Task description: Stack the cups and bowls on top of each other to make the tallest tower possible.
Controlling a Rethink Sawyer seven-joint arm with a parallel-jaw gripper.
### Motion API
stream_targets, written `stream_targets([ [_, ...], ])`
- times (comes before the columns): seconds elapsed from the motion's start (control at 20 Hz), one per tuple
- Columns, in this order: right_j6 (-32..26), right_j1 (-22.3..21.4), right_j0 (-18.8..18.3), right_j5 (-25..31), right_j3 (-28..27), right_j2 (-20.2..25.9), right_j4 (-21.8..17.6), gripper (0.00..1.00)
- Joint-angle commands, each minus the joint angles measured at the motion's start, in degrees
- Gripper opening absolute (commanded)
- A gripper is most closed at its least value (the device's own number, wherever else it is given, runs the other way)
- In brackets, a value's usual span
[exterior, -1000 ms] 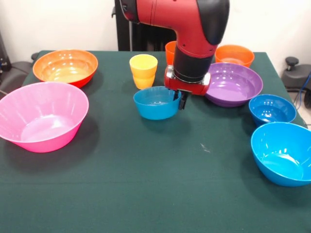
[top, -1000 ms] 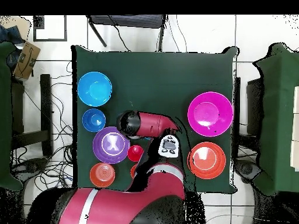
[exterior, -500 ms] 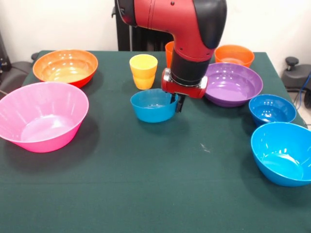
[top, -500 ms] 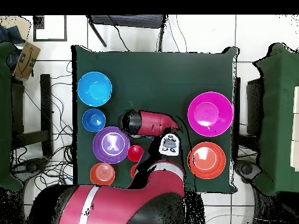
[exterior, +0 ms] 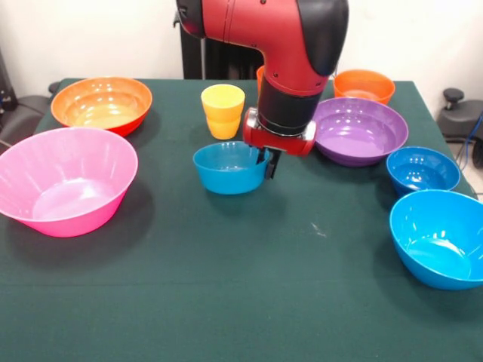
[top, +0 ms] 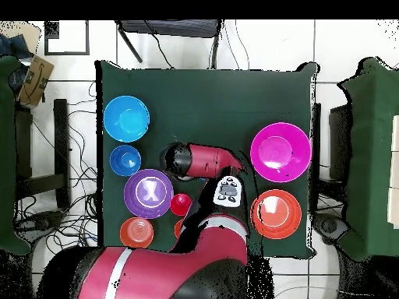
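Observation:
My gripper (exterior: 266,160) is shut on the right rim of a small blue bowl (exterior: 230,167) and holds it low over the green cloth, in front of the yellow cup (exterior: 223,110). In the overhead view the arm (top: 199,161) covers this bowl. The orange cup (exterior: 262,75) peeks out behind the arm. The red cup (top: 181,204) shows only from overhead, beside the purple bowl (exterior: 362,130). The other small blue bowl (exterior: 423,170) and the bright blue bowl (exterior: 441,237) stand at the right. No bowl or cup is stacked on another.
The large pink bowl (exterior: 66,179) and large orange bowl (exterior: 102,104) stand at the left. The small orange bowl (exterior: 364,84) stands at the far right corner. Chairs and cables ring the table (top: 210,93) in the overhead view.
My gripper has moved left in the front view, and the small blue bowl has moved with it. The other bowls and cups have not moved.

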Motion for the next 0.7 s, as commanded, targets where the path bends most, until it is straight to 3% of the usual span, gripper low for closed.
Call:
stream_targets([
  [0.05,0.3,0.3,-0.4,5.4,-7.6,4.1,-2.4,0.0],
  [0.3,1.0,-0.8,-0.4,8.4,-8.6,4.1,-1.3,0.0],
  [0.5,1.5,-6.1,0.2,10.2,-4.4,3.0,-1.5,0.0],
  [0.7,0.2,-6.4,-1.1,10.4,-0.8,4.3,-2.0,0.0],
])
